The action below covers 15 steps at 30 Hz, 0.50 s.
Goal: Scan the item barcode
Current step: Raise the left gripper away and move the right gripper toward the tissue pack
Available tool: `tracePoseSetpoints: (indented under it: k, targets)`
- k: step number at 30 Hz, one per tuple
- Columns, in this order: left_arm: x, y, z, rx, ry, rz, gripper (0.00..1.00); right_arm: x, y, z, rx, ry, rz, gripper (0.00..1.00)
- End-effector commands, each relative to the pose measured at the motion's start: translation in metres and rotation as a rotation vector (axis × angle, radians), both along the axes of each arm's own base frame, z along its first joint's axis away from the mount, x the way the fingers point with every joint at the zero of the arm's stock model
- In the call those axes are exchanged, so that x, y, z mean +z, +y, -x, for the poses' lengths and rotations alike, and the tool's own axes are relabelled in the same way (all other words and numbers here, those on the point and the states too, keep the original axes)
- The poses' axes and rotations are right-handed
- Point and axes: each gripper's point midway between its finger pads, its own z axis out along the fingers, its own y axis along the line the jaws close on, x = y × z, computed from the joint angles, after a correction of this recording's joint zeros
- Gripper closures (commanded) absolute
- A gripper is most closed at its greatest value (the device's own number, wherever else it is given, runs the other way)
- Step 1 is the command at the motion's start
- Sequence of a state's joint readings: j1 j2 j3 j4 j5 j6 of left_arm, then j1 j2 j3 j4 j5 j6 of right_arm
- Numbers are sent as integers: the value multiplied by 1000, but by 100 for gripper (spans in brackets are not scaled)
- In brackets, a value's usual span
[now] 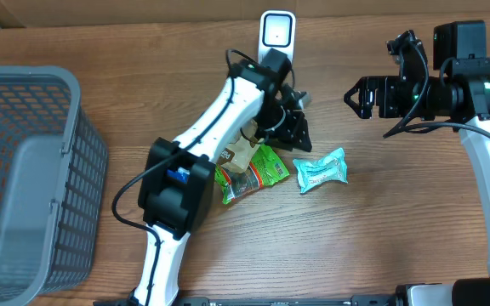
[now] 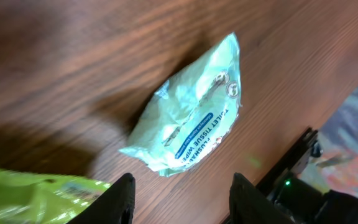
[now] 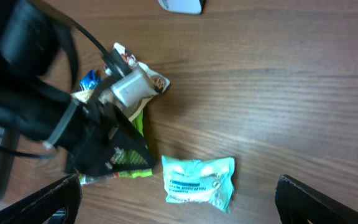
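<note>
A teal wipes packet (image 1: pixel 323 170) lies flat on the wooden table, right of a green snack bag (image 1: pixel 253 174) and a brown-and-white packet (image 1: pixel 236 153). The white scanner (image 1: pixel 277 32) stands at the table's far edge. My left gripper (image 1: pixel 298 136) hangs just above the pile's right edge. In the left wrist view it (image 2: pixel 184 202) is open and holds nothing, with the teal packet (image 2: pixel 191 118) ahead of it and the green bag (image 2: pixel 36 199) beside its left finger. My right gripper (image 1: pixel 354 95) is wide open, high at the right. Below it lies the teal packet (image 3: pixel 199 180).
A grey mesh basket (image 1: pixel 24 170) fills the left side of the table. The left arm (image 1: pixel 219 110) reaches diagonally over the pile and covers part of the brown packet. The table's right edge (image 2: pixel 353 93) lies well beyond the teal packet.
</note>
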State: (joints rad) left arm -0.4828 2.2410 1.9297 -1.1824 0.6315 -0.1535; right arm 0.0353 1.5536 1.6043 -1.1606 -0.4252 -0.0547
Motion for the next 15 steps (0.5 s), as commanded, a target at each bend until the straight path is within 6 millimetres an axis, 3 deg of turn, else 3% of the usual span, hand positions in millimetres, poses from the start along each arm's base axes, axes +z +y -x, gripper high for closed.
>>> tracePoseSetpoints:
  k: [1,4,7,8,11,14,15]
  targets:
    - [88,19,-37,33,-209,120,58,3,0,3,-2,10,3,0]
    - [148,41,-52,83,-382,127,58,1,0,5,-10,28,0,1]
    - [195,66,-54,133,-546,64,58,-1,0,7,-41,57,-15,1]
    - [214,82,-51,167,-624,0,57,-4,0,9,-47,80,-17,2]
    - [242,110,-44,226,-732,-99,56,-16,0,12,-47,118,-16,3]
    - [265,129,-35,271,-809,-154,39,-36,0,19,-47,167,-12,3]
    - [270,132,-32,277,-822,-158,28,-45,0,21,-47,185,-11,3]
